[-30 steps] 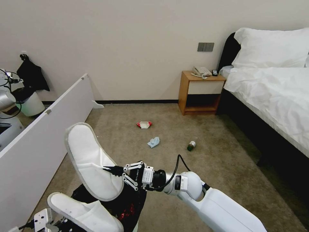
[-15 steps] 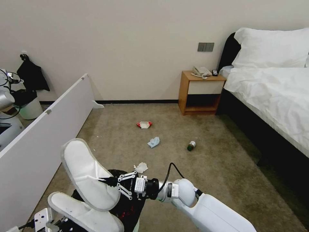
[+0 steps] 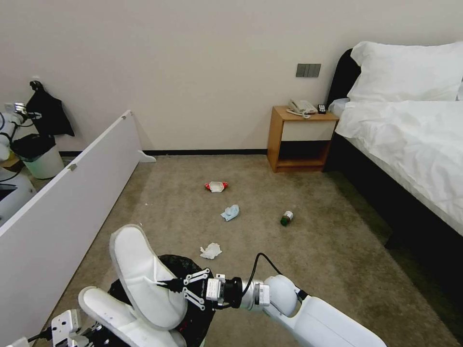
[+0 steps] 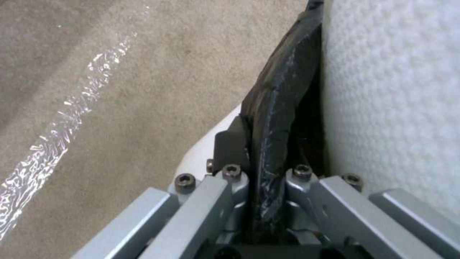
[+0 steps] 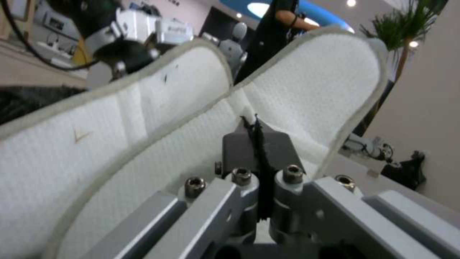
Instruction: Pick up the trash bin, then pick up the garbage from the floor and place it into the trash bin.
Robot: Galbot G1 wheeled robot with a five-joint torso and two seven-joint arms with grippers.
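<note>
- Head view: the right gripper (image 3: pixel 166 285) sits in the lower middle of the frame, its jaws pinched on the edge of a white slipper (image 3: pixel 141 274) that stands tilted over the trash bin (image 3: pixel 188 270), heel up.
- A second slipper (image 3: pixel 120 315) lies across the bin's black-lined mouth at the lower left; the left gripper (image 3: pixel 89 335) is at the bottom left corner, beside the bin.
- On the floor (image 3: pixel 328 250), mid-frame, lie a white tissue (image 3: pixel 211 250), a pale-blue wad (image 3: pixel 230 212), a red-white packet (image 3: pixel 216 186) and, to the right, a small green bottle (image 3: pixel 286 218).
- Left wrist view: the left gripper (image 4: pixel 266 172) at bottom centre has its jaws closed narrow on the bin's black bag rim (image 4: pixel 275 108); a slipper (image 4: pixel 388 90) fills the right side, carpet (image 4: pixel 120 90) the left.
- Right wrist view: the right gripper (image 5: pixel 258 144) at lower centre clamps the held slipper (image 5: pixel 311 90); the other slipper (image 5: pixel 120 118) lies to the left, touching it.
</note>
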